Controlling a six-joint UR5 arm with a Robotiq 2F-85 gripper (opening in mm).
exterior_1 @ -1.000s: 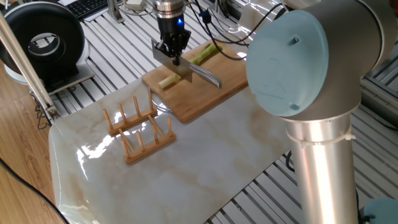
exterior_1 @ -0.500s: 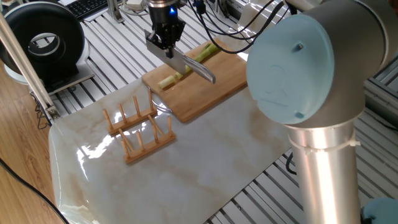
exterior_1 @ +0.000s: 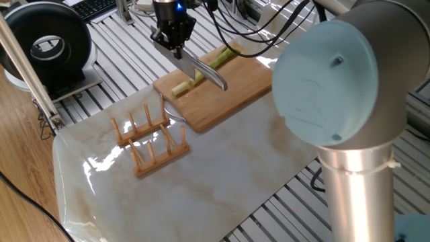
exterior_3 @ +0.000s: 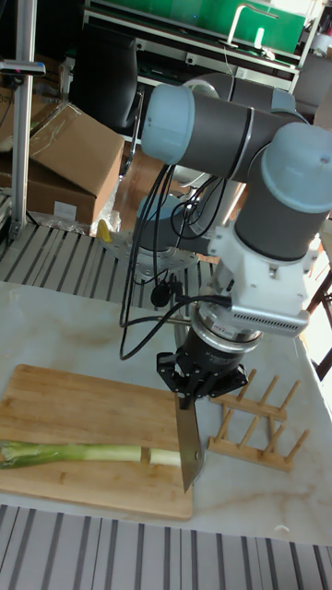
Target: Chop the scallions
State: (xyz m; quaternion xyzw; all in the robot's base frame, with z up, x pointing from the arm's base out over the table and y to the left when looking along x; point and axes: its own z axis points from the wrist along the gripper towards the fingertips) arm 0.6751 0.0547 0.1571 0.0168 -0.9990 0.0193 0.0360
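Since the earlier frame I have brought the gripper (exterior_1: 174, 44) and the knife (exterior_1: 200, 71) it carries up and toward the far left; the blade now hangs above the stalk, not down on the board. The jaws are pinched on the knife blade, handle pointing down and to the near right in the fixed view.

The scallions (exterior_3: 78, 453) lie flat along the cutting board (exterior_3: 83, 410), which sits on the worktop (exterior_1: 201, 175) at the far side. In the tall fixed view one cut shows near the whitish end, with a short segment (exterior_3: 164, 456) lying just beside the main stalk, in line with it. The green end reaches toward the board's far edge.

My judgement: the stalk is light, soft and round, so it may roll or skid under the blade, and nothing pins it. It should be worked from above with a straight downward press, stepping along toward the green end. A wooden rack (exterior_1: 149, 140) stands on the worktop, clear of the board.
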